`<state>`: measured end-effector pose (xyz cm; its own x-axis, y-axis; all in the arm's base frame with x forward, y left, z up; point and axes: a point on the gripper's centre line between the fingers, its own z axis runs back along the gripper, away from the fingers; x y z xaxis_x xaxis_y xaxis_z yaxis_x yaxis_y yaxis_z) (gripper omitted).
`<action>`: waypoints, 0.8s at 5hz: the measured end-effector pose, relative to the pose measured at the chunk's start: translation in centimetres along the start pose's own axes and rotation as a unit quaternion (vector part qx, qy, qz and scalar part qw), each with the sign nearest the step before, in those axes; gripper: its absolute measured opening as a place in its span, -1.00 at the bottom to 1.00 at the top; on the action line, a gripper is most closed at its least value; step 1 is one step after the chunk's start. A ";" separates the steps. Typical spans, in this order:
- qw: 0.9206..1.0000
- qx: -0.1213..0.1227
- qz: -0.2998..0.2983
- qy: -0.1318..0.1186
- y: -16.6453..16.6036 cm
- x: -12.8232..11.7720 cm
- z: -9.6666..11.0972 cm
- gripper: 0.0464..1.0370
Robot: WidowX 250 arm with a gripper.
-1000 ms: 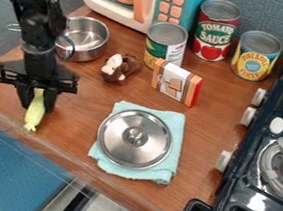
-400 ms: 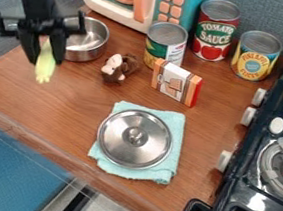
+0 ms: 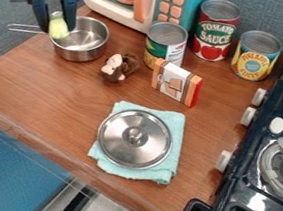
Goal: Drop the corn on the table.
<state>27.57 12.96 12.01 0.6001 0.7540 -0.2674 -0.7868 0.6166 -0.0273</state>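
Observation:
At the upper left the gripper [image 3: 57,24] hangs over the left part of the metal pot, shut on the corn. The corn [image 3: 58,28] is pale yellow-green and its lower end points down between the fingers, in front of the pot's left rim. Brown wooden table [image 3: 70,101] lies below and to the right of the gripper.
The metal pot [image 3: 79,55] has its handle to the left. Right of it are a brown-and-white toy [image 3: 116,68], a small box [image 3: 176,83] and several cans. A lid [image 3: 134,139] rests on a teal cloth, and a stove [image 3: 265,198] borders the right side.
The gripper has moved up and away from the table's front left, carrying the corn with it to the pot. The table items have stayed where they were.

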 end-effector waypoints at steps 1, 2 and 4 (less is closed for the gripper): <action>0.999 -0.010 0.016 0.030 -0.7 0.3 0.8 -0.30; 0.999 -0.007 0.021 0.042 -0.8 0.8 0.0 -0.30; 0.997 -0.008 0.032 0.074 -0.7 2.1 -2.5 -0.31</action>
<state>28.99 13.57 9.03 0.5220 0.7494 -0.4073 -0.8256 0.5638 -0.0209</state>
